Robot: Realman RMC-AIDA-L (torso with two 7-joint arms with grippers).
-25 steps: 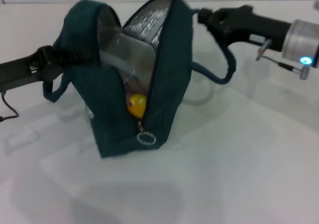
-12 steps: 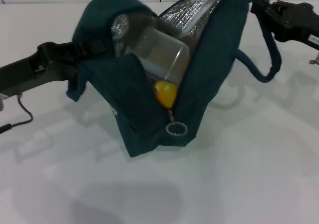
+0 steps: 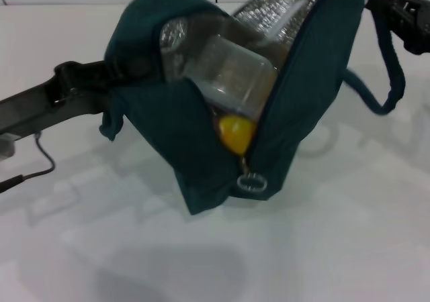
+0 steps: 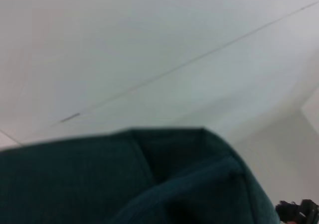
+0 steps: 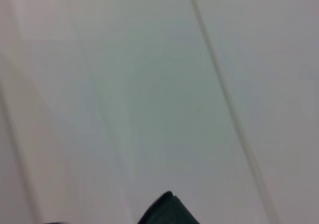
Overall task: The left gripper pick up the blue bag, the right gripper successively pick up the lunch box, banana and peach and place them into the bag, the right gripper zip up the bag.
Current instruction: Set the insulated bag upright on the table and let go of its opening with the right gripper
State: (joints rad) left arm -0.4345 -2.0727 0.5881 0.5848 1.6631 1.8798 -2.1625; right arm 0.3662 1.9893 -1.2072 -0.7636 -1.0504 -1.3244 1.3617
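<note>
Left pincer (image 3: pixel 107 80) at 9 o'clock of the head view, buried in the fabric of the blue bag (image 3: pixel 201 141); it appears clamped on the bag's near-side edge or handle, though its fingers are hidden by cloth. Right pincer (image 3: pixel 386 10) at 2 o'clock, closed on the far handle at the picture's edge.

Change over the last second: right pincer has drawn further toward 3 o'clock, taking the handle with it. The bag has shifted the same way and leans more, its mouth spread wider, foil lining showing.

Contents: lunch box (image 3: pixel 235 74) lies tilted in the opening; a yellow end of the banana (image 3: pixel 235 133) shows just below it. Peach not visible, presumably under them. Ring zipper pull (image 3: pixel 252 182) hangs at the low end of the opening, near the tabletop (image 3: pixel 336 248).

Judgement: loading looks done; the handles are being pulled apart to square the bag before zipping. The right pincer must let go of the handle and take the ring.
</note>
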